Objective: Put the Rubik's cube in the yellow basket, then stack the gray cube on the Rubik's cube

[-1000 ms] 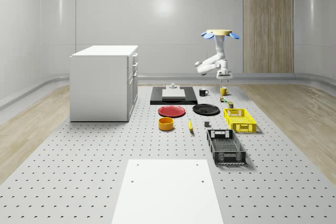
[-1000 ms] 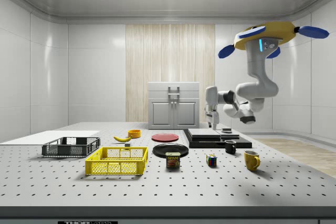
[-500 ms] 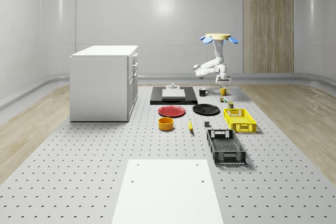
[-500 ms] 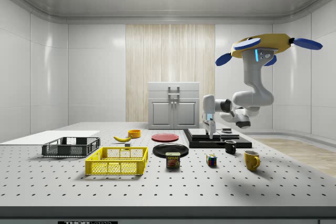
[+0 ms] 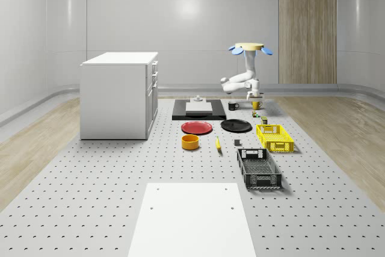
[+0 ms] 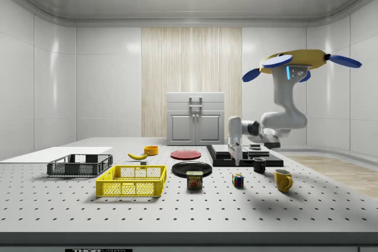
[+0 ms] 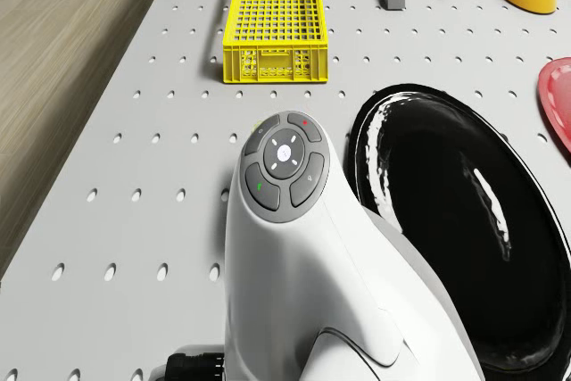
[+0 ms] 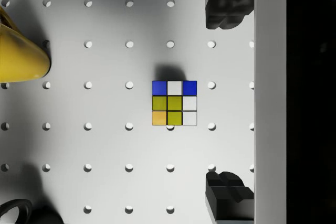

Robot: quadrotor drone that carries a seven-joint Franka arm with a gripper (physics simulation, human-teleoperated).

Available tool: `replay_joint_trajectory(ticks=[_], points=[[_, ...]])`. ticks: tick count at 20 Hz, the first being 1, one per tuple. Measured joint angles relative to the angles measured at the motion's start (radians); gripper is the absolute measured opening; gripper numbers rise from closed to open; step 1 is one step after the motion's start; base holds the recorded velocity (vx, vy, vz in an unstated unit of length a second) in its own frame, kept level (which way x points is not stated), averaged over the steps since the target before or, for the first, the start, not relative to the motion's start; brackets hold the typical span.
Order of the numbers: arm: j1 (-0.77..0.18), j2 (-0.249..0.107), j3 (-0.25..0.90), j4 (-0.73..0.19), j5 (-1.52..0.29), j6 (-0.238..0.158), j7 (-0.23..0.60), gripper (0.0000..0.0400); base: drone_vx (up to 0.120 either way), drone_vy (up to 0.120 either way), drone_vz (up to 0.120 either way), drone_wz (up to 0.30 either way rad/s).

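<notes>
wrist view | hand point(image 8: 230, 100) spread wide, grasping nothing | Rubik's cube point(image 8: 174, 103) below, between fingertips point(image 8: 227, 9)

Wrist view: yellow mug point(image 8: 21, 51) and black mug point(image 8: 21, 212) cut off by the frame edge; both fingers point(image 8: 227, 6) partly cropped. Drone view: the arm point(image 7: 303, 265) hides part of the black plate point(image 7: 464, 247); red plate point(image 7: 558, 95) cut off.
</notes>
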Motion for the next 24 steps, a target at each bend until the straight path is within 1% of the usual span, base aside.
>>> replay_joint_trajectory(ticks=[6,8,11,14,20,24], points=[[-0.010,-0.029,0.009,0.002,0.015,0.026,0.009,0.0400,0.000,0.000,-0.120,0.000],[-0.013,-0.038,0.012,0.003,0.020,0.035,0.012,0.0400,-0.100,0.000,-0.120,0.000],[-0.017,-0.052,0.016,0.004,0.027,0.048,0.016,0.0400,0.000,0.000,-0.120,0.000],[-0.021,-0.066,0.018,0.005,0.032,0.061,0.020,0.0400,0.000,0.000,-0.013,0.000],[-0.016,-0.102,-0.022,0.013,0.003,0.108,0.013,0.0400,0.000,0.000,0.000,0.000],[-0.008,-0.122,-0.034,0.017,-0.005,0.132,0.003,0.0400,0.000,0.000,0.000,0.000]])
